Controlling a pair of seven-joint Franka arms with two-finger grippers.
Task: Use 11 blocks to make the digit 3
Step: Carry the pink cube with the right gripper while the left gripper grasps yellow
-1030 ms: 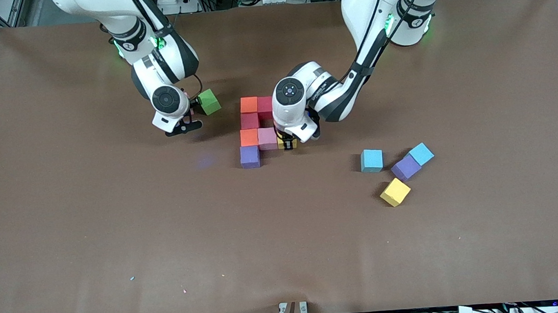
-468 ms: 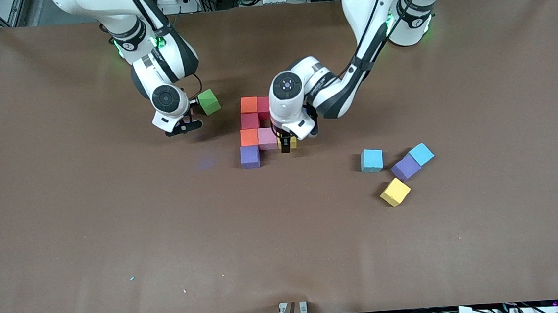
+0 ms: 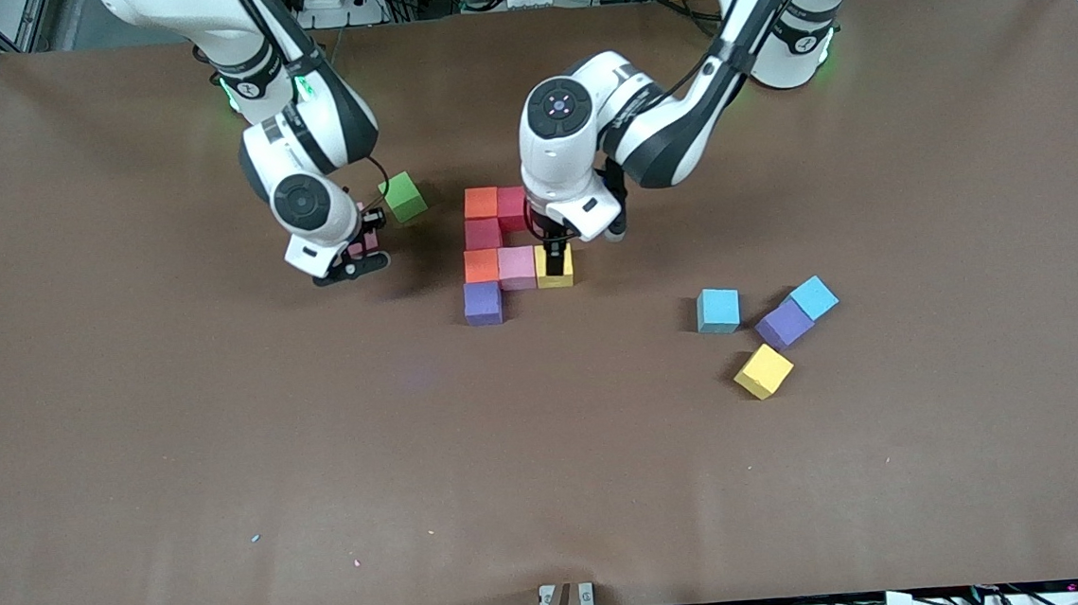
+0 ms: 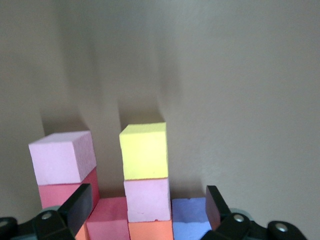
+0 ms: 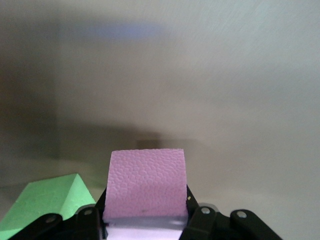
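Note:
Several blocks sit joined mid-table: orange [image 3: 481,202], crimson [image 3: 511,206], crimson [image 3: 482,234], orange [image 3: 480,266], pink [image 3: 518,267], yellow [image 3: 555,269] and purple [image 3: 483,303]. My left gripper [image 3: 551,247] hangs open well above the yellow block [image 4: 144,150], its fingers [image 4: 80,202] apart with nothing between them. The left wrist view shows one more pink block [image 4: 62,157] beside a crimson one. My right gripper [image 3: 357,251] is shut on a pink block [image 5: 147,182] beside the green cube [image 3: 404,196].
Toward the left arm's end of the table lie loose blocks: cyan [image 3: 718,310], purple [image 3: 783,323], cyan [image 3: 815,296] and yellow [image 3: 763,371]. The green cube [image 5: 50,197] sits close to my right gripper. Bare brown table [image 3: 323,469] spreads nearer the front camera.
The left gripper opened, let go of the yellow block and rose above it. The right gripper shut on the pink block and shifted slightly away from the green cube.

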